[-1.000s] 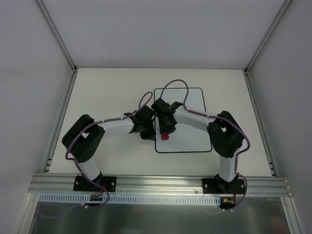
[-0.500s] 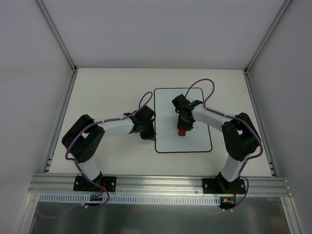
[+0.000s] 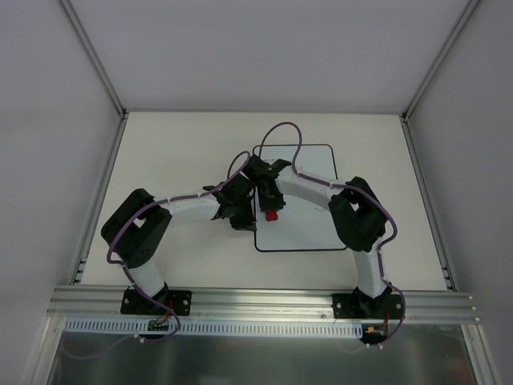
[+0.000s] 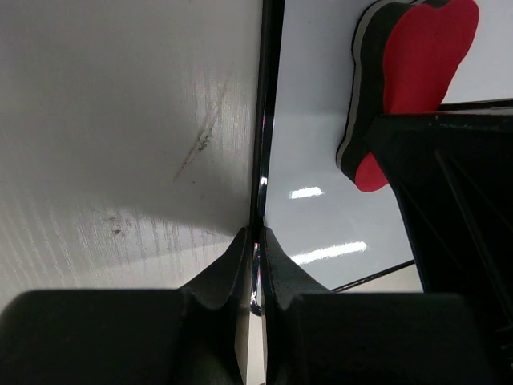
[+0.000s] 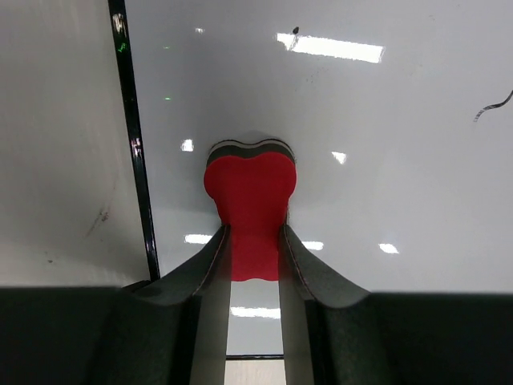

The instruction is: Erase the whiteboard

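Observation:
The whiteboard [image 3: 309,224] lies flat at the table's middle, white with a thin black rim. My left gripper [image 3: 243,223] is shut on its left rim [image 4: 265,120] and pins that edge. My right gripper [image 3: 271,210] is shut on the red bone-shaped eraser [image 5: 249,196], which presses on the board near its left edge; it also shows in the left wrist view [image 4: 405,76] and from above [image 3: 272,215]. A small dark speck [image 5: 295,31] and a short thin stroke [image 5: 490,107] show on the board in the right wrist view.
The cream table [image 3: 176,152] is bounded by grey walls and metal rails at the left [image 3: 103,200] and right [image 3: 425,200]. An aluminium rail [image 3: 256,301] carries both arm bases at the near edge.
My right gripper swept the eraser right across the board and then back left to its left edge. My left gripper held still on the rim.

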`<state>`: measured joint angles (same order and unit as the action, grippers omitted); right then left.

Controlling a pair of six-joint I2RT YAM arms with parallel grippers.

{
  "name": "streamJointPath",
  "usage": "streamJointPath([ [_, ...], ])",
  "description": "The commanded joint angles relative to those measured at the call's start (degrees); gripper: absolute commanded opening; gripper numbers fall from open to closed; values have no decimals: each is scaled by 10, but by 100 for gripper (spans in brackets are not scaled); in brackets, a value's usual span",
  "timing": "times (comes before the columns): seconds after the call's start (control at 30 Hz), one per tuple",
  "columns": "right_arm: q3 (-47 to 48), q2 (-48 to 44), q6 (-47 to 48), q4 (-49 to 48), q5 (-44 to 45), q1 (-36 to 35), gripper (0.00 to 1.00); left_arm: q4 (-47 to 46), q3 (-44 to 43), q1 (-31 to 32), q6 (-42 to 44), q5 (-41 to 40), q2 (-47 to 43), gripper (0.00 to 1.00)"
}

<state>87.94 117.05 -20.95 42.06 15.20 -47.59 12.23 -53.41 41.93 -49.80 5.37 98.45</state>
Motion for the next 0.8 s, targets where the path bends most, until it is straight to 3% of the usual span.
streamJointPath([
  [0.0, -23, 33, -17, -1, -34, 14, 0, 77, 27, 2, 12, -47, 20, 0],
  [0.17, -60, -5, -9, -1, -2, 112, 0, 77, 30, 2, 12, -45, 22, 0],
  [0.43, -44, -20, 12, 28, 47, 272, 0, 77, 24, 2, 15, -43, 24, 0],
  [0.57, -20, 5, 21, 32, 35, 284, 0, 77, 24, 1, 20, -42, 24, 0],
  [0.77, 93, 74, 63, 39, -25, 223, 0, 78, 24, 1, 23, -38, 24, 0],
])
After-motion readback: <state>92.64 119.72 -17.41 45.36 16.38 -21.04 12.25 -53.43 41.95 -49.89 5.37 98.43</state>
